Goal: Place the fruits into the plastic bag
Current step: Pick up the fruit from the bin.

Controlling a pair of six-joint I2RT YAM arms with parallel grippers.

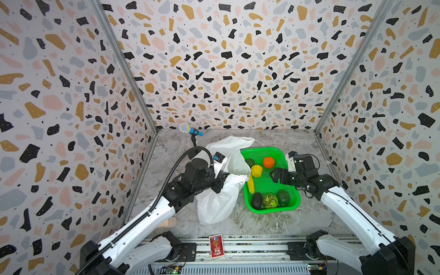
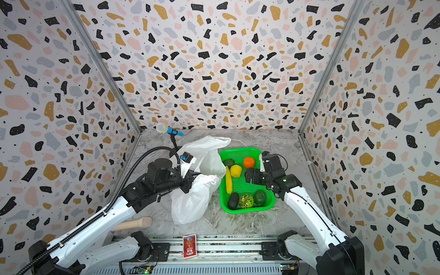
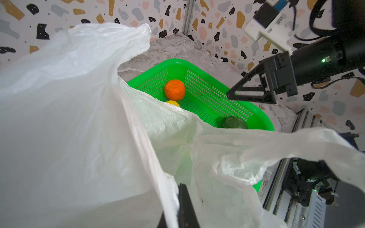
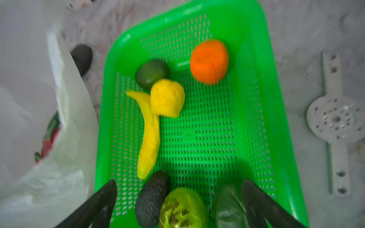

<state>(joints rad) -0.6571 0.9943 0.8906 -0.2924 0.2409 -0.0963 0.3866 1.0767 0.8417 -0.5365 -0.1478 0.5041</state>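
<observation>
Nearest, on the metal rail at the front edge, lies a red card point(image 1: 216, 246) with a printed picture; its writing is too small to read. To its left a pale wooden stick point(image 2: 133, 223) lies on the marble table point(image 1: 262, 226).

The plastic bag point(image 1: 214, 204) lies with its length running near to far, in the middle of the table and touching the left wall of the green mesh tray point(image 1: 294, 202). The left gripper point(image 1: 221, 182) is clamped tight on the bag's upper edge and holds it raised. In the left wrist view the lifted film hides most of the tray. In the right wrist view red and green patches of the dragon fruit point(image 4: 49, 138) show inside the bag.

The tray also runs near to far. At its near end sit the black avocado point(image 1: 256, 200), the bumpy light-green fruit point(image 1: 270, 201) and a dark green avocado point(image 1: 283, 198), side by side. The banana point(image 1: 251, 185) lies along the left wall, its long axis near to far. Its far end touches the lemon point(image 1: 257, 170). The right gripper point(image 1: 273, 175) hangs over the tray's middle, pointing left, its jaws spread wide with nothing between them. Farther on are the far avocado point(image 1: 250, 162) and the orange point(image 1: 268, 162).

A metal bracket point(image 4: 335, 120) lies right of the tray. At the far wall stands a blue-handled microphone point(image 1: 188, 128).
</observation>
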